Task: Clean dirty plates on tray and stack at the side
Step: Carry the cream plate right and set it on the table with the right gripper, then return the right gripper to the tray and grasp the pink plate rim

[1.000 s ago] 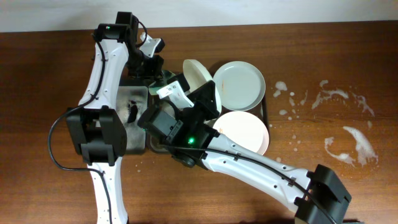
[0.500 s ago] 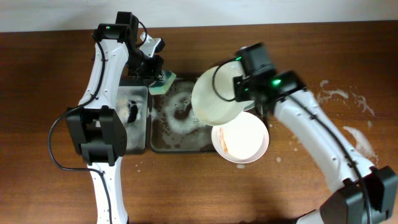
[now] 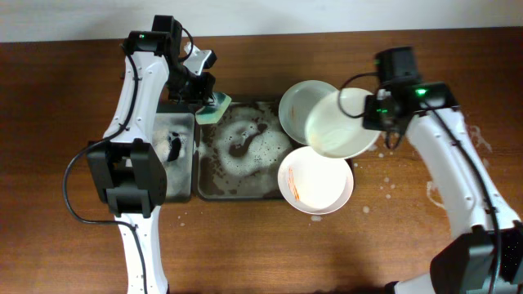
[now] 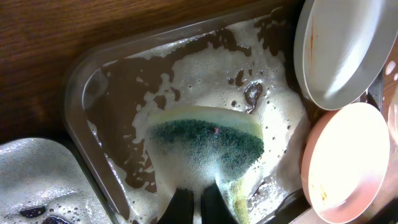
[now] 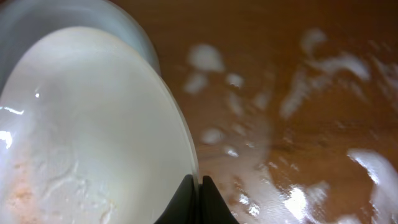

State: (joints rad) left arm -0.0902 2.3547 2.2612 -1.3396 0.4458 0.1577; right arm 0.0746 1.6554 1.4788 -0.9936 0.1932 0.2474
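The right gripper (image 3: pixel 378 114) pinches the lifted plate (image 3: pixel 339 131) by its rim, above the right end of the tray (image 3: pixel 214 181). The far plate (image 3: pixel 296 102) and near plate (image 3: pixel 315 181) (orange smears on it) wait there. The left gripper (image 3: pixel 204 101) squeezes the sponge (image 3: pixel 215 109). Nothing is stacked yet.

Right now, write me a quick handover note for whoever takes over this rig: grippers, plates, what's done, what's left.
Left gripper: shut on the green sponge, over the top-left corner of the soapy tray as the overhead view shows it.
Right gripper: shut on the rim of one plate, held tilted above the tray's right end. The plate is wet, with a faint orange patch.
Second plate: at the tray's upper right, partly under the held one.
Third plate: at the lower right, with orange smears.
Done: nothing stacked at the side yet.
Left: check the held plate, set it aside, scrub the other two, stack all three.
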